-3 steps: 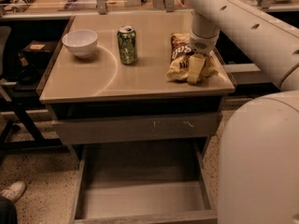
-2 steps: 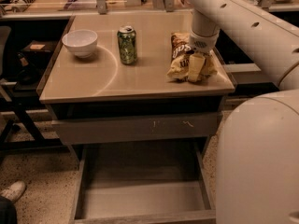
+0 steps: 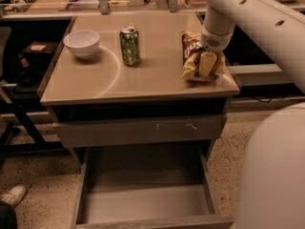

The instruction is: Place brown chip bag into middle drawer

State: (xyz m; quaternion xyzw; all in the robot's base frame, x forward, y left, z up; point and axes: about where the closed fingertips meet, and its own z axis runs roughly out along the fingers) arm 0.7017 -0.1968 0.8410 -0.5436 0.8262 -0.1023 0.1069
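Note:
The brown chip bag is at the right end of the tabletop, near the front right corner. My gripper comes down onto it from above on the white arm and is shut on the bag, with one pale finger showing across its front. The middle drawer is pulled open below the table, wide and grey with a bare flat floor. It lies low and in front of the bag, to the left.
A green can stands mid-table and a white bowl at the left. A shut grey drawer front with pale scratches sits above the open drawer. My white body fills the right. A shoe is at lower left.
The bag and the gripper on it have shifted slightly to the right. The can, the bowl and the drawer have not moved.

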